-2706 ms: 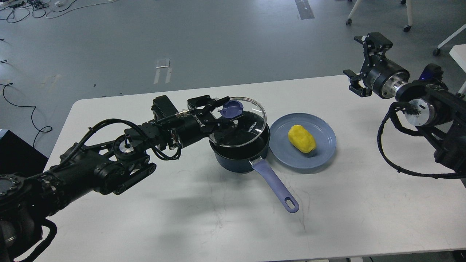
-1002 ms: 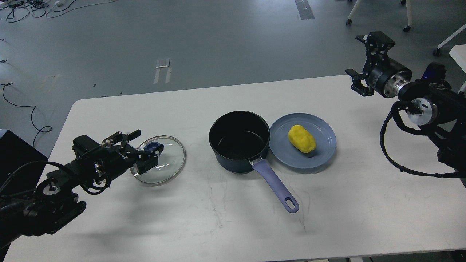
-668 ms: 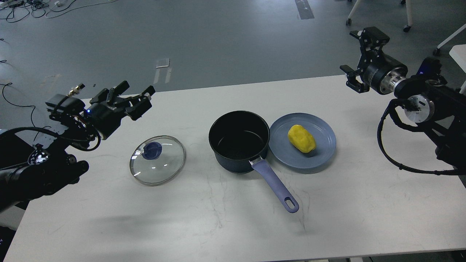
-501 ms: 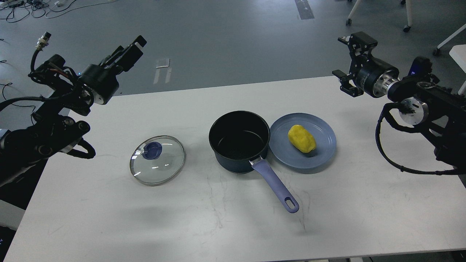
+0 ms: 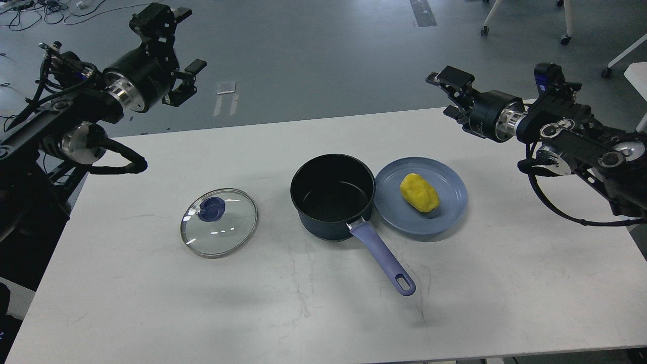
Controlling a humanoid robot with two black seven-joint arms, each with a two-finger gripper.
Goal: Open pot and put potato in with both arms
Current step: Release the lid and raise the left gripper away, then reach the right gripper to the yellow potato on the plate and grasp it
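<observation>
bench (image 5: 313, 313): matt white, faintly scuffed | lid (image 5: 219, 223): clear glossy glass, metal rim, blue knob | pot (image 5: 332, 196): dark navy, matt black inside, smooth lavender handle | plate (image 5: 445, 212): smooth blue-grey, soft sheen | potato (image 5: 419, 192): smooth yellow | arms: black, polished silver wrist rings

2 black jointed arms: left arm (image 5: 76, 126), right arm (image 5: 581, 141). Silver wrist rings behind black 2-finger grippers. Silver discs at joints. Black sheathed cables looped alongside. Blue marking atop right arm.
</observation>
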